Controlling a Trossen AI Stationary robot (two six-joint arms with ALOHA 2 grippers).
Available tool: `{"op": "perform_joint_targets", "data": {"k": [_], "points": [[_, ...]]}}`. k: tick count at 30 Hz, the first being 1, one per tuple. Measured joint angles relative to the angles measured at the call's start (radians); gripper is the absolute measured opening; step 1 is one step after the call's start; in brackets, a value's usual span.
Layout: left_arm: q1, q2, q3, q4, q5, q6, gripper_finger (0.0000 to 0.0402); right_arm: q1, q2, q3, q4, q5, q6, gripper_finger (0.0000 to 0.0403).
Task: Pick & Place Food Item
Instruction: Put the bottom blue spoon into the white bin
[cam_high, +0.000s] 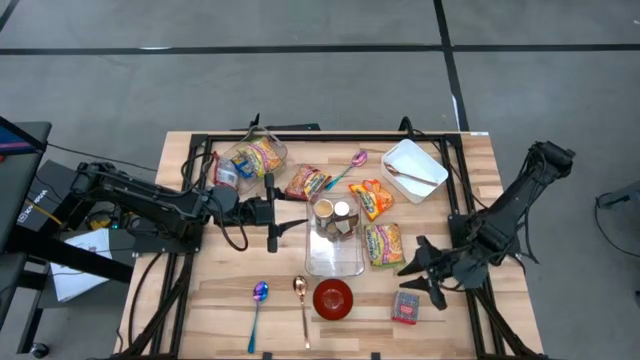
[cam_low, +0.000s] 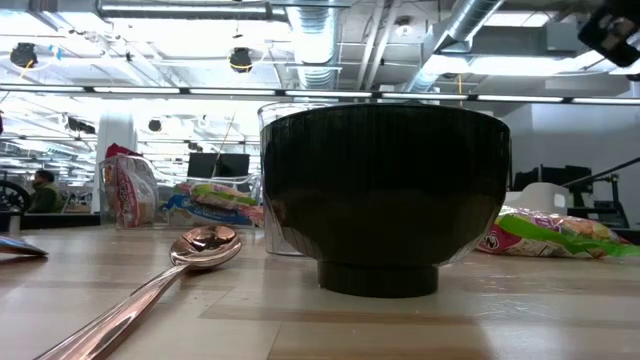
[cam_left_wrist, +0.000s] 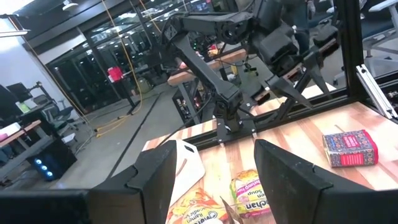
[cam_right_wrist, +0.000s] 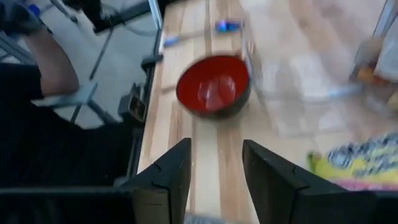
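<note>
1. On the wooden tabletop (cam_high: 200, 300) the food is spread out in the middle: a clear rectangular container (cam_high: 335, 238) holding small cups, several snack and noodle packets around it, and a white tray (cam_high: 414, 168) at the far right corner.
2. Near the front edge sit a red bowl (cam_high: 333, 298), a rose-gold spoon (cam_high: 301, 305) and a blue spoon (cam_high: 257, 312), laid out like a place setting, probably so food can be served toward them.
3. The right gripper (cam_high: 432, 275) hangs well above the right front part of the tabletop, between a green-and-yellow noodle packet (cam_high: 384, 243) and a small red box (cam_high: 406, 307). Its fingers stand a narrow way apart with nothing between them.
4. From where I stand, that small red box looks like the likeliest item to be picked, since it lies just beside the right gripper, flat and apart from the other packets; I cannot be sure of this.
5. The left gripper (cam_high: 271, 212) waits at the left side of the clear container, held level above the tabletop, fingers moderately open and empty, seemingly kept out of the other arm's way.
6. No item is lifted yet, so the task seems to be at the approach stage.
</note>
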Motion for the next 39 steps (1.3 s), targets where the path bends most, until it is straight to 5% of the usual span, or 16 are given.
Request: {"op": "perform_joint_targets", "data": {"k": [11, 23, 39], "points": [[0.0, 0.0, 0.0, -0.026, -0.011, -0.002, 0.0209, -0.001, 0.084, 0.0, -0.105, -0.111, 0.212, 0.0137], [-0.08, -0.004, 0.0, -0.285, -0.01, -0.004, 0.0209, -0.033, 0.083, 0.0, -0.134, -0.112, 0.224, 0.0136], [-0.386, -0.11, 0.0, -0.666, -0.002, -0.552, 0.0209, -0.032, 0.081, -0.001, -0.158, -0.147, 0.221, 0.0136]]}}
